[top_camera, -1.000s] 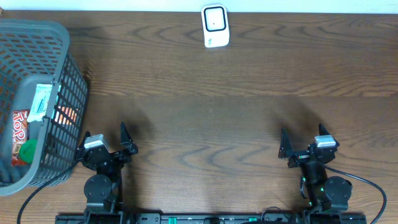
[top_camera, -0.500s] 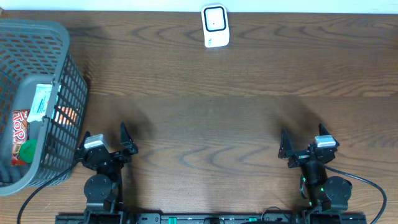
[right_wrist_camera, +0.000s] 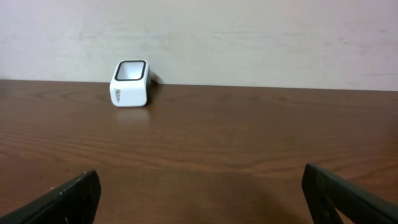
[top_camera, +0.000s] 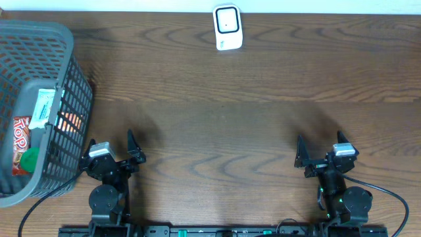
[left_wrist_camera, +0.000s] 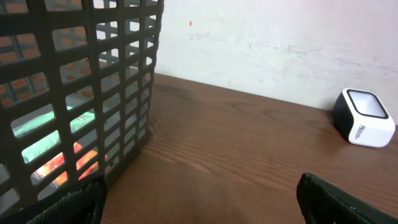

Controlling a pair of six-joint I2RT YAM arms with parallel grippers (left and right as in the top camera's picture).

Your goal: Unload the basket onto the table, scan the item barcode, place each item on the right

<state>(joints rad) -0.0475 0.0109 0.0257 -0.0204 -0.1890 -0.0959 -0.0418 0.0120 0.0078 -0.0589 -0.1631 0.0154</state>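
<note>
Far back on the table, near the wall, stands the white barcode scanner (top_camera: 228, 27), dark window facing up; it also appears in the left wrist view (left_wrist_camera: 364, 117) and the right wrist view (right_wrist_camera: 130, 83). The items lie in the grey mesh basket (top_camera: 75, 92) at the left: a red pack (top_camera: 20, 133), a green-and-white pack (top_camera: 43, 107), a green cap (top_camera: 29, 158). My left gripper (top_camera: 112, 148) rests open beside the basket's near right corner, nothing between its fingers (left_wrist_camera: 74, 202). My right gripper (top_camera: 321, 153) stands open and empty at the front right.
The basket wall (left_wrist_camera: 93, 81) fills the left of the left wrist view, an orange packet (left_wrist_camera: 56, 168) glowing through the mesh. A pale wall (right_wrist_camera: 249, 37) runs behind the table's far edge. Bare wood lies between the grippers and the scanner.
</note>
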